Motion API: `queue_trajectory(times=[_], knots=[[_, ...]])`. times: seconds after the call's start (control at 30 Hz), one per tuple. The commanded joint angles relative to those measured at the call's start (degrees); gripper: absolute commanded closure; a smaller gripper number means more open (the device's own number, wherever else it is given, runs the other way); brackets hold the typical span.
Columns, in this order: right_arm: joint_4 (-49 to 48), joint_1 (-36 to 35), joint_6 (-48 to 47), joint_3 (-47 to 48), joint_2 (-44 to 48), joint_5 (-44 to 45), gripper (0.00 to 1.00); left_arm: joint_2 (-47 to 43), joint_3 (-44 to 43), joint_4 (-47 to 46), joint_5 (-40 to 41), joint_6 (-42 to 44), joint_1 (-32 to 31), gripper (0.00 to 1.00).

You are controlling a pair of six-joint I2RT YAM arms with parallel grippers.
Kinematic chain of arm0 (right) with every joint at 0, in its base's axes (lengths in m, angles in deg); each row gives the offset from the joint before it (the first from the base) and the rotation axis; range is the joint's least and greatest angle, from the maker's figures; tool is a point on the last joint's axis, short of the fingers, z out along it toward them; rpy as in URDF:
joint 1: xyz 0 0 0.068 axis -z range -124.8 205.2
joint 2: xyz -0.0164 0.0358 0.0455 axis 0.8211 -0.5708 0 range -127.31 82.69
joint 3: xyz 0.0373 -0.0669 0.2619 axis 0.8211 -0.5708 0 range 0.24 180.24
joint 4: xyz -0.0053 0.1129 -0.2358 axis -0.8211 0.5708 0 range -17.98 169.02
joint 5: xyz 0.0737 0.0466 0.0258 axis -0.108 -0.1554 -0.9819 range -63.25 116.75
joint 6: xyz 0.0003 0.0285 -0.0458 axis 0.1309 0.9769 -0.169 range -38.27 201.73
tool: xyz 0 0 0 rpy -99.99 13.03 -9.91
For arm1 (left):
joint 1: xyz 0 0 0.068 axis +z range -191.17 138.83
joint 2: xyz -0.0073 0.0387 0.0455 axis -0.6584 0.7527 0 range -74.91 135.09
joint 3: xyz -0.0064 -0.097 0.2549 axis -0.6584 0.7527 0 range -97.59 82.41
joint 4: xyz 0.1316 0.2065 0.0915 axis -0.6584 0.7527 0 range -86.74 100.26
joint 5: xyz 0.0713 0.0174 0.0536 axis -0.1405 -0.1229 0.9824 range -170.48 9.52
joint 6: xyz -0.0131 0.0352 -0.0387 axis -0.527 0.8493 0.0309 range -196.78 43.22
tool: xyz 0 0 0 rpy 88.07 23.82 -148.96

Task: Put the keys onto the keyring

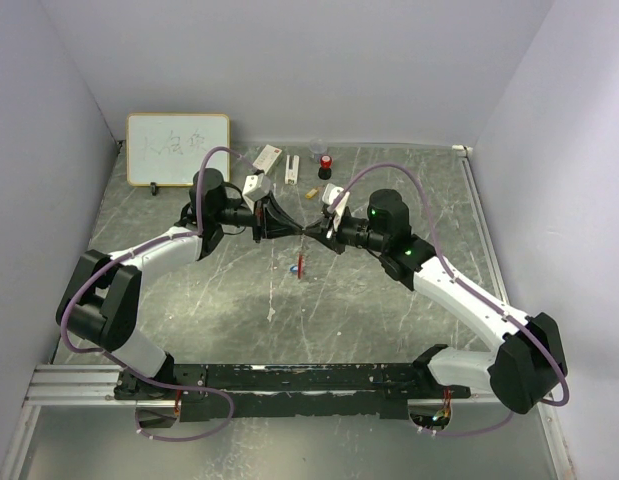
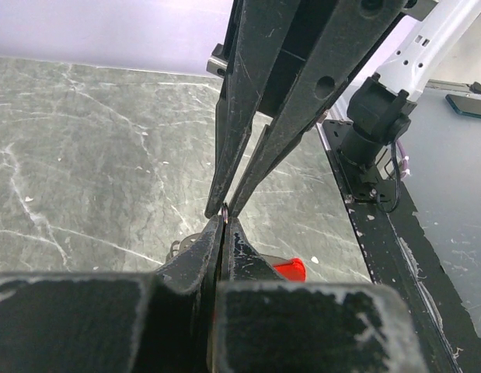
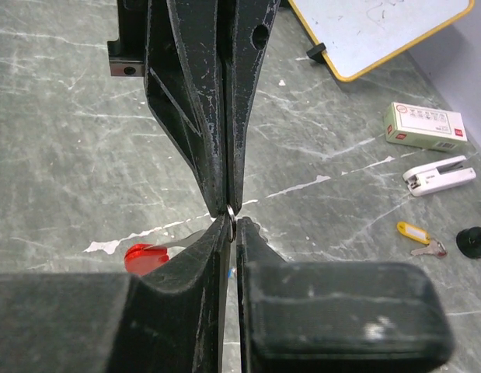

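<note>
Over the middle of the table, the left gripper and right gripper are pinching the keyring between their meeting tips, tag hanging below.

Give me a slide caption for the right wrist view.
Left hand and right hand pinch the keyring tip to tip.

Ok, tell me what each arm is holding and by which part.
Both hold the keyring by its thin metal loop: the jaws of the left gripper and right gripper pinch it tip to tip, red tag hanging below.
</note>
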State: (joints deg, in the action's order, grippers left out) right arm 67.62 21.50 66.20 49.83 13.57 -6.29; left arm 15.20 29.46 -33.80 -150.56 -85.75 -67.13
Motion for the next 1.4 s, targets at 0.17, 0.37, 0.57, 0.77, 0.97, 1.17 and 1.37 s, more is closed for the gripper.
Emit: queue_trajectory(times=[0.17, 0.37, 0.57, 0.77, 0.97, 1.17, 1.37], knots=[[0.32, 0.21, -0.63, 1.07, 0.53, -1.31, 1.0, -0.01, -2.8, -4.2, -1.34, -1.71, 0.12, 0.93], [-0.16, 0.21, 1.57, 0.95, 1.18, 1.64, 1.0, -2.0, -0.87, -6.83, 5.17, -2.35, 0.21, 0.82], [-0.05, 0.21, 3.79, 0.88, 1.57, 4.84, 1.0, -5.75, 1.55, -7.34, 15.55, -1.59, 0.33, 0.73], [-0.63, 0.29, 7.03, 0.76, 2.81, 9.14, 1.0, -9.92, 5.03, -7.58, 26.14, -1.39, 0.69, 0.57], [-2.32, 0.25, 12.85, 0.76, 3.84, 13.14, 1.0, -11.62, 6.89, -7.41, 30.31, -1.34, 0.66, 0.56], [-2.69, 0.29, 21.63, 2.76, 2.61, 16.69, 1.0, -10.89, 7.6, -8.28, 29.57, -2.25, 0.64, 0.57], [-1.59, 0.29, 25.64, 4.13, 1.57, 21.05, 1.0, -10.57, 7.73, -8.15, 29.52, -2.1, 0.68, 0.57]])
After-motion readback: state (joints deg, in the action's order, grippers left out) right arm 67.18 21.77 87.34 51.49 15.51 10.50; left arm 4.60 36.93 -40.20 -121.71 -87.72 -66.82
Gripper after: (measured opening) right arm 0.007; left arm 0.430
